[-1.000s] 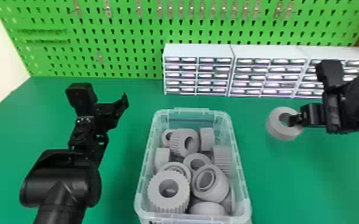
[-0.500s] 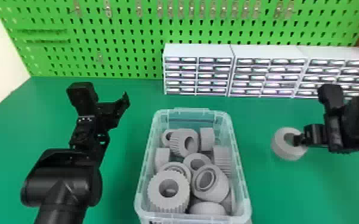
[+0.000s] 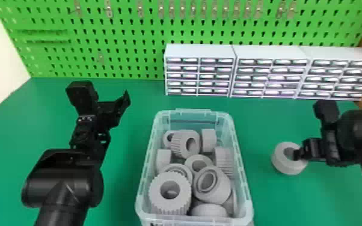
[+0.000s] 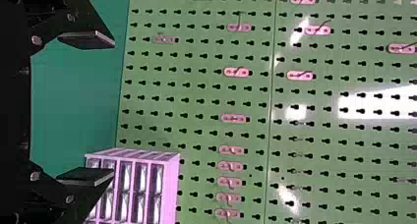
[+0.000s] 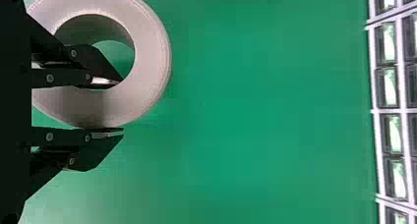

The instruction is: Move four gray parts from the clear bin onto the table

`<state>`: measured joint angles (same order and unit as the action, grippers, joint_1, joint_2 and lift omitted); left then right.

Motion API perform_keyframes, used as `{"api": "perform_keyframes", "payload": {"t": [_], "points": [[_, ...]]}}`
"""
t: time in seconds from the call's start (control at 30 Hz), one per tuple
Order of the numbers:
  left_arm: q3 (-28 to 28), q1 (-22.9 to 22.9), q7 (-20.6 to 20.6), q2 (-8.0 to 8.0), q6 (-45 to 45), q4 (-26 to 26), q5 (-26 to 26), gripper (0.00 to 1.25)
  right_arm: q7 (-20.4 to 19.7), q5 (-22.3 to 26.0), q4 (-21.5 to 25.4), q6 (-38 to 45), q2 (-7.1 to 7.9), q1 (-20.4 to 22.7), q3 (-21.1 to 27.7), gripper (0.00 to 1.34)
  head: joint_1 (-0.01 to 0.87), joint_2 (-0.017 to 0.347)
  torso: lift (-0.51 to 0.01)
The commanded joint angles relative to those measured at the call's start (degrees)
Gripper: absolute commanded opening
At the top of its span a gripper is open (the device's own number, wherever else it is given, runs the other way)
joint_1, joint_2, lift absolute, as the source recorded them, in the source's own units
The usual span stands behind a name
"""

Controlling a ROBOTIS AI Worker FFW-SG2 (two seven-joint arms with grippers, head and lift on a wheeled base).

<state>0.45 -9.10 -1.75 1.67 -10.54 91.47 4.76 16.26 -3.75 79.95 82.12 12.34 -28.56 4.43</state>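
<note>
Green pegboard rises behind a flat green counter, with white cabinets of small clear drawers along its base. On the counter stands a clear, rectangular plastic bin with an open top, loosely piled with gray cylindrical parts. Near its front left lies a thick toothed gear, hole facing up; beside it, a smooth stepped ring tilts over. Farther back, a ribbed ring leans on its side.

Well to the right of the bin, the right end effector has closed on the wall of a smooth gray ring, one finger inside the hole, one outside. I cannot tell whether the ring touches the counter. Left of the bin, the left end effector hangs with its fingers wide apart, nothing between them.
</note>
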Motion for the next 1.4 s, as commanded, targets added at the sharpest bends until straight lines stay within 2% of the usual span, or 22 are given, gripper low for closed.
{"api": "perform_keyframes", "payload": {"t": [0.0, 0.27, 1.37], "points": [[-0.3, 0.0, -0.1, 0.00, 0.2, -0.1, 0.0, 0.91, 0.0, 0.1, -2.3, -0.6, -0.03, 0.3, -0.5, 0.40, 0.693, 0.072, -0.052], [-0.4, 0.0, -0.4, 0.00, 0.4, -0.1, 0.2, 0.92, 0.0, 0.3, -4.8, -1.9, -0.03, 0.6, -0.7, 0.40, 0.693, 0.072, -0.052], [-0.7, -0.1, -1.1, -0.09, 0.8, -0.1, 0.3, 0.91, 0.0, 0.5, -6.3, -2.4, -0.12, 0.4, -1.0, 0.43, 0.693, 0.072, -0.052]]}}
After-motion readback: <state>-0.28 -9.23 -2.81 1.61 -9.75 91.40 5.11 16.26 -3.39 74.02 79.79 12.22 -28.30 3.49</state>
